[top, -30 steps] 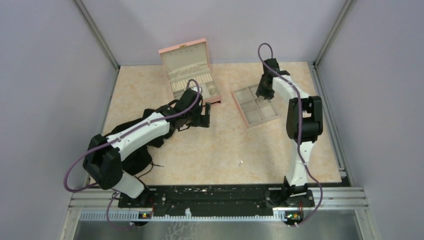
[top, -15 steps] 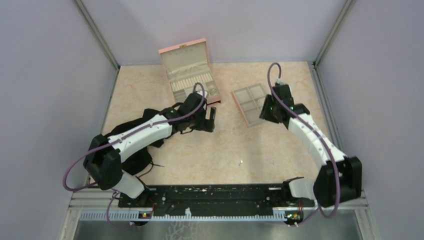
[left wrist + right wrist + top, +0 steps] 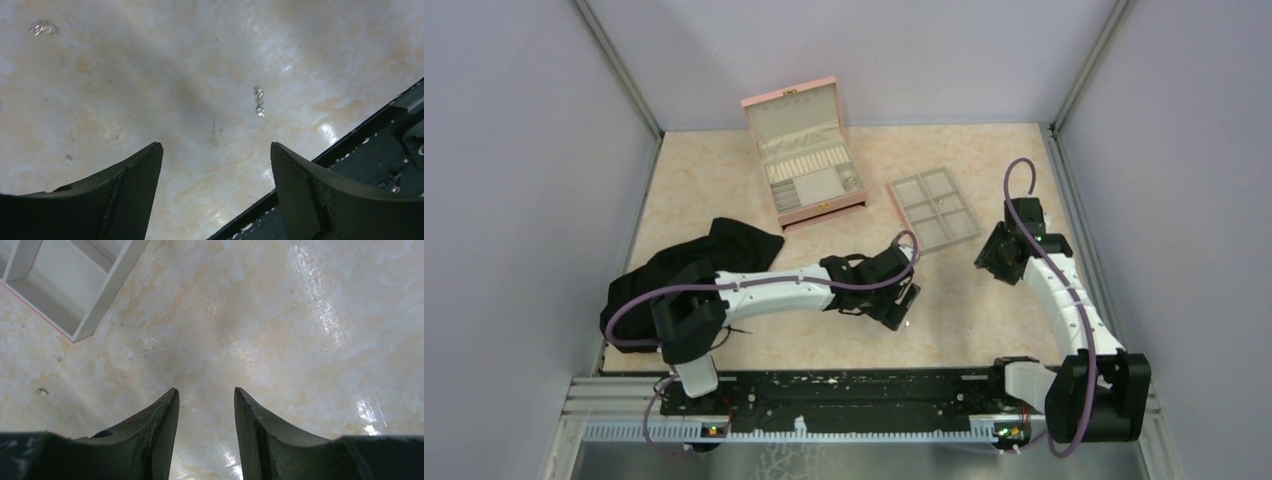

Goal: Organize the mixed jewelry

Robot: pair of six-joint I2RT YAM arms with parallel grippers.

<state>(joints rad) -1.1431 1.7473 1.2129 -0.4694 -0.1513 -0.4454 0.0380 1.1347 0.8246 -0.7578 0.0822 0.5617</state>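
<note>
Poised low over tabletop (image 3: pixel 125 75): left gripper (image 3: pixel 215 147), jaws wide, nothing held, lined up for pickup. Loose just ahead, untouched: silvery jewelry piece (image 3: pixel 259 101). Near compartment tray (image 3: pixel 112 290): right gripper (image 3: pixel 206 390), part-open, empty.

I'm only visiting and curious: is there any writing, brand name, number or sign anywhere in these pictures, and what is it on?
No text can be read in any view.
The pink box, compartment tray, left arm, right arm and table show no lettering.
The black base rail has pale specks and small lights, too small to tell if any is writing.
</note>
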